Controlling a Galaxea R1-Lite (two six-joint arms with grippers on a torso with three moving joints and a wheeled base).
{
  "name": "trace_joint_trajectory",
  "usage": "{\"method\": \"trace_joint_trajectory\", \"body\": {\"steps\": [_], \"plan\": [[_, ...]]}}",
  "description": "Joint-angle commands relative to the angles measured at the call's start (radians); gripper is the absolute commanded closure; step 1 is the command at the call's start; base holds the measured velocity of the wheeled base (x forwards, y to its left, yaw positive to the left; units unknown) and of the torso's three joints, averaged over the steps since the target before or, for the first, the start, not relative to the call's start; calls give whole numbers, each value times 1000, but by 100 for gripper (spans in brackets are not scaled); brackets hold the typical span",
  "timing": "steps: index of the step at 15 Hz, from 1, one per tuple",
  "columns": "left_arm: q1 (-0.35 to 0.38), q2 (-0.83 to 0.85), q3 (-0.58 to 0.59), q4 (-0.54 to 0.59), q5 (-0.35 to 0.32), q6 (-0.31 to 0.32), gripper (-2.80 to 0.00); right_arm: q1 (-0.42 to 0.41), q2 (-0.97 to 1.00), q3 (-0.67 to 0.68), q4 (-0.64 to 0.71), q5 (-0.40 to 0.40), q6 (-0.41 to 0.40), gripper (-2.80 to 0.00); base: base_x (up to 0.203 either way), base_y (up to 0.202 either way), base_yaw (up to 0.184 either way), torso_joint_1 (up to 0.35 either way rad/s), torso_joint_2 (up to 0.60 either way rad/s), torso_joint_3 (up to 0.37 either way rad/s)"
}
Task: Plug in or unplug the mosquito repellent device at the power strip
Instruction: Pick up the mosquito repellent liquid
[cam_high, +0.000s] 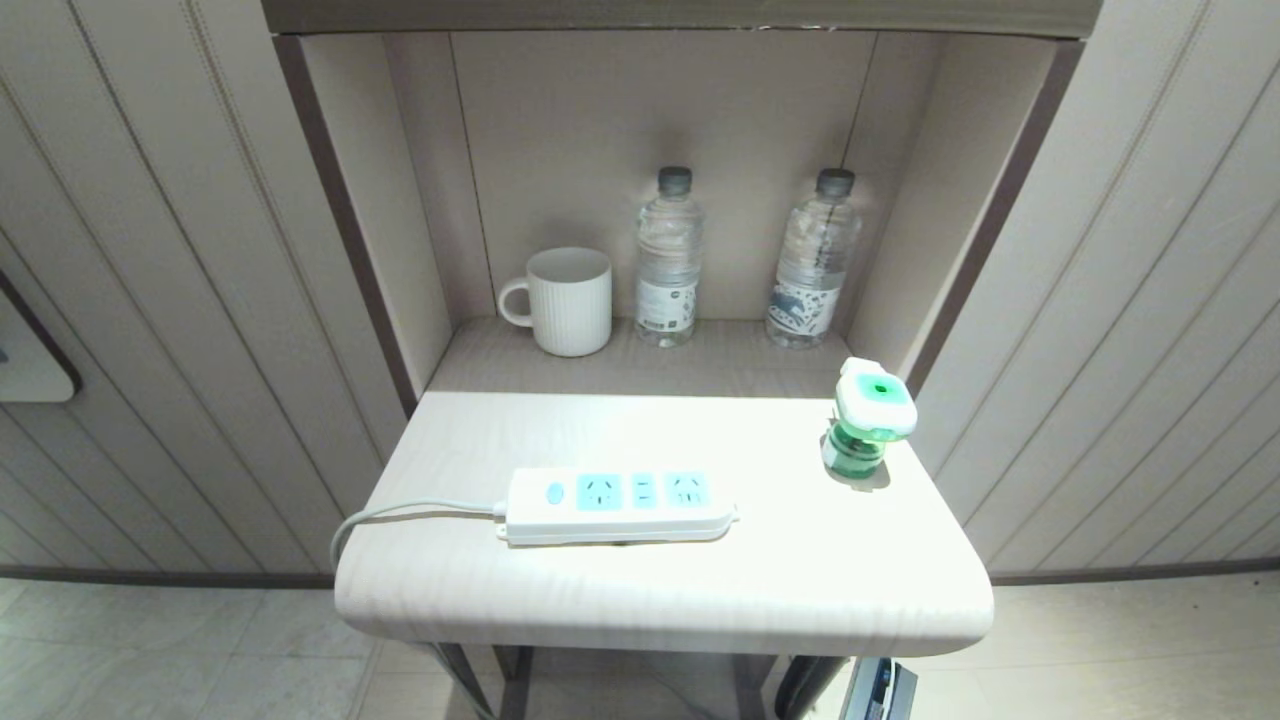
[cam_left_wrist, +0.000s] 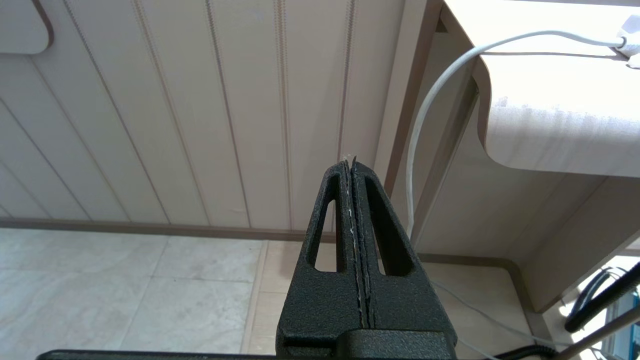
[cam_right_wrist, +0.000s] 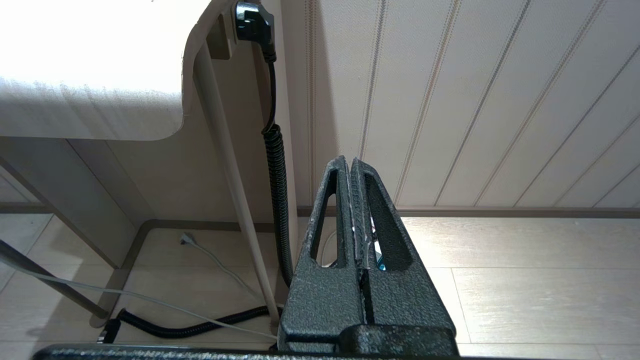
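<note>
— On the counter (cam_high: 800, 570), toward the front: power strip (cam_high: 620, 505), lying flat, cord (cam_high: 400, 515) trailing off the left edge. Nothing plugged into it.

— And the mosquito repellent device (cam_high: 868, 418)?

— Near the counter's right edge, well apart from the strip, standing on its green bottle, white head on top.

— In the niche behind?

— White mug (cam_high: 568, 300) at left, two water bottles (cam_high: 668, 260) to its right, upright.

— End effectors?

— Neither in the head view. Left end effector (cam_left_wrist: 350, 162) low beside the counter's left side, fingers pressed together, holding nothing. Right end effector (cam_right_wrist: 349, 162) low by the counter's right side, near a black coiled cable (cam_right_wrist: 277, 200), likewise closed and empty.
</note>
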Motion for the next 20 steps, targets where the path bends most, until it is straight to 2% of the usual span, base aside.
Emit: {"method": "trace_joint_trajectory", "body": {"steps": [1, 4, 7, 9, 12, 15, 20], "plan": [[0, 2, 0, 0, 0, -2, 0, 0, 0, 0, 0, 0, -1, 0, 0, 0, 0, 0, 0, 0], [1, 2, 0, 0, 0, -2, 0, 2, -1, 0, 0, 3, -12, 0, 0, 0, 0, 0, 0, 0], [0, 2, -2, 0, 0, -2, 0, 0, -3, -6, 11, 5, -73, 0, 0, 0, 0, 0, 0, 0], [0, 2, 0, 0, 0, -3, 0, 2, -2, -60, 33, 6, -73, 0, 0, 0, 0, 0, 0, 0], [1, 2, 0, 0, 0, -3, 0, 2, 31, -236, 102, 9, -73, 0, 0, 0, 0, 0, 0, 0], [-1, 2, 0, 0, 0, -3, 0, 2, 192, -420, 131, 18, -59, 0, 0, 0, 0, 0, 0, 0], [-1, 2, -3, 1, 0, -8, 0, 10, 575, -776, 172, 53, 79, 0, 0, 0, 0, 0, 0, 0]]}}
